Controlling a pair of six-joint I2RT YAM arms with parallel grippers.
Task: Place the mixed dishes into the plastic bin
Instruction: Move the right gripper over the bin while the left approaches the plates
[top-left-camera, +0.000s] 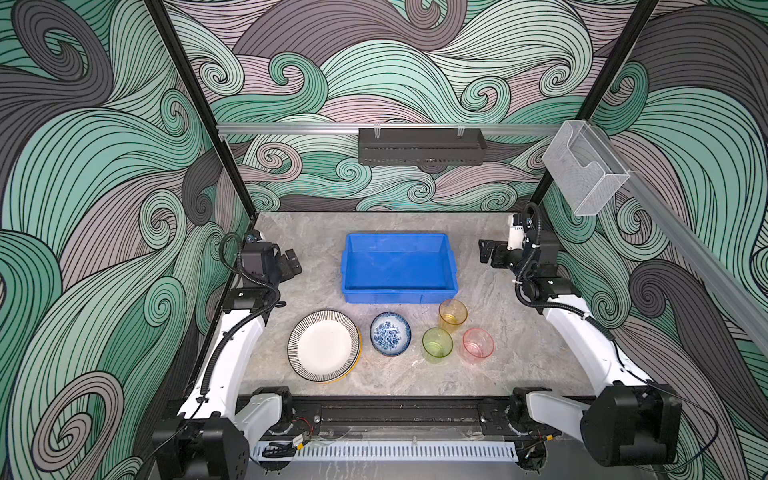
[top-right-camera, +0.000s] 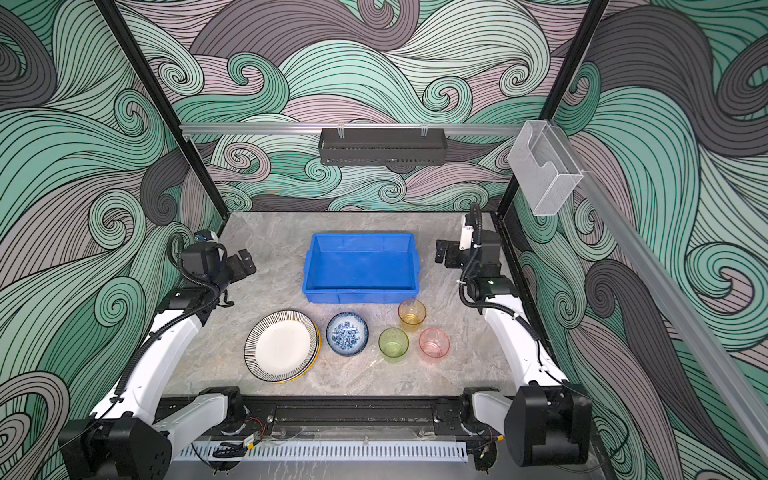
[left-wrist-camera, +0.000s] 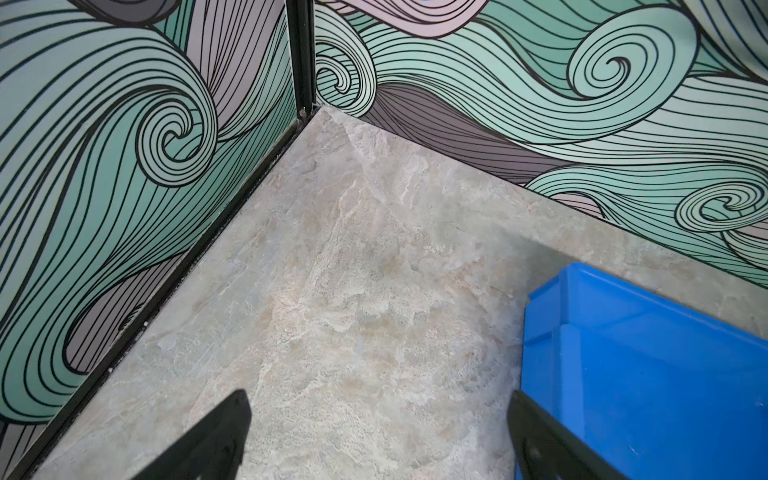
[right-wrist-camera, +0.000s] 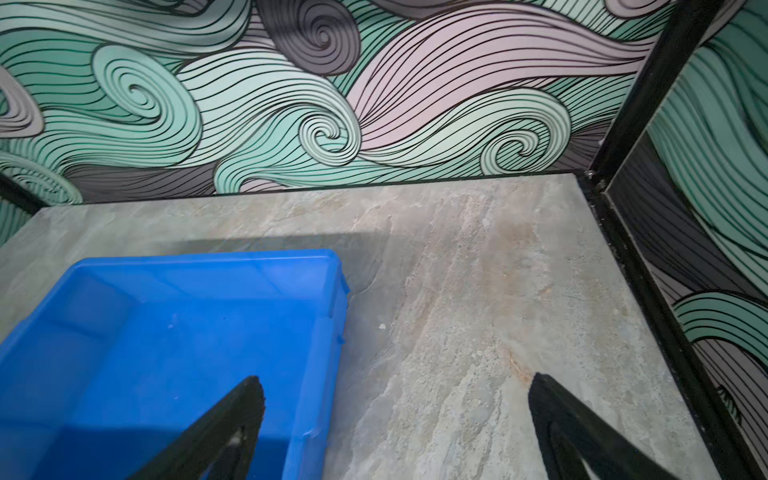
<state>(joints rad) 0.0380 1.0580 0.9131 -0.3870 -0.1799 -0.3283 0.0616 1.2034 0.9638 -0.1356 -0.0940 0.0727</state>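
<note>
**Every dish outside the blue bin (top-left-camera: 399, 296), both grippers spread**

Nearest the robot's base, a row of dishes is seen on the stone-patterned table (top-left-camera: 523, 365) in both top views. At the left end, a striped-rim plate (top-left-camera: 324, 345) is stacked on a lower plate (top-left-camera: 359, 351), of which only a yellow edge shows. Just to its right a blue-floral bowl (top-left-camera: 390, 333) is set upright. Further right, a green cup (top-left-camera: 437, 344) and a pink cup (top-left-camera: 478, 345) are stood side by side, apart, mouths up. An orange cup (top-left-camera: 453, 314) is stood behind them, just in front of the bin's near wall.

The bin is placed mid-table, behind the dishes. It is flanked by the left gripper (top-left-camera: 293, 262) and the right gripper (top-left-camera: 485, 251), each kept apart from it near a table edge. In each wrist view the fingers are spread wide, bare table is seen between them, and part of the bin is seen beside or behind one finger.

Farthest back, a black perforated tray (top-left-camera: 419, 147) is hung on the back wall's rail, and a clear holder (top-left-camera: 584, 174) is fixed to the right wall.
</note>
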